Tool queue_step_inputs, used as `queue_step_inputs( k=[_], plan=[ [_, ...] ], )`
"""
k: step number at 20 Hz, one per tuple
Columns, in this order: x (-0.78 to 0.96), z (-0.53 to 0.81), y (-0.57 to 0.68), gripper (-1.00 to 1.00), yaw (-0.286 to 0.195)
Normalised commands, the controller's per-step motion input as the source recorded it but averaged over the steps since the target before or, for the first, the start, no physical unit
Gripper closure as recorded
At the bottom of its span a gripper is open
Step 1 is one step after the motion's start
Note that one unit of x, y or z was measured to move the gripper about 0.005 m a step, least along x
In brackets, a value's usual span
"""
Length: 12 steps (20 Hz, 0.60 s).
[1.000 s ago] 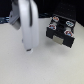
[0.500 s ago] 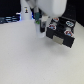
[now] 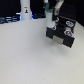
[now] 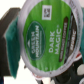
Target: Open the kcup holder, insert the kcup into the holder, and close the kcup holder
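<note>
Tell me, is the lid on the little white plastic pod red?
No, the wrist view shows the white pod's round lid is green, printed with white words.

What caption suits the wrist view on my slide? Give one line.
Wrist close-up: green-lidded kcup fills the frame, its lid reading "Dark Magic", with the black kcup holder behind.

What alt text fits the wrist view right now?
A small white plastic pod with a green patterned lid fills nearly the whole blurred frame, its label reading "Green Mountain" and "Dark Magic". Behind it lie dark, indistinct shapes and a patch of pale surface; a teal gripper finger shows along the left edge.
</note>
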Motion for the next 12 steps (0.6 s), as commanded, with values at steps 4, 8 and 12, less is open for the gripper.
queue_step_inputs(
  k=[4,8,12],
  plan=[
    [0.05,0.12,0.63,1.00,0.034],
    [0.05,0.03,0.61,1.00,0.043],
    [0.02,0.00,0.59,1.00,0.054]
  ],
)
